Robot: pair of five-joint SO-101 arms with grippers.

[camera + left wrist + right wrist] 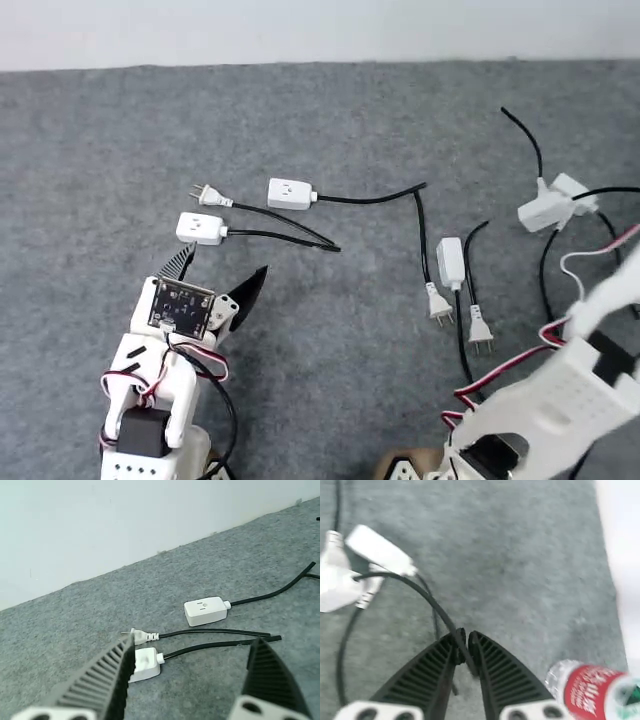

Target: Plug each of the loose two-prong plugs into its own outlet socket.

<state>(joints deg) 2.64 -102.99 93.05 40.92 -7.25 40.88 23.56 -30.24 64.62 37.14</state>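
— White two-prong plug [207,196]: where from the left gripper [213,275]?
— Just ahead, beyond the socket [200,228], lying crosswise to its wide-open, empty jaws. Right gripper [462,642], pinching a black cable [425,596], sits far off.

We see a grey, carpet-like cloth table cover [350,350], matt and rough with a short nap. The white rectangular outlet sockets [290,193] are smooth hard plastic with a faint sheen. The white two-prong plugs [438,303] look alike, tipped with bare metal prongs. Each black cord [370,199] has a smooth, dull rubbery sheath. The left gripper [222,265] has matt black plastic fingers [100,680], ribbed inside, as has the right gripper [466,635]. The white arm shells [585,395] are matt plastic. A clear plastic bottle [560,677] carries a glossy red label.
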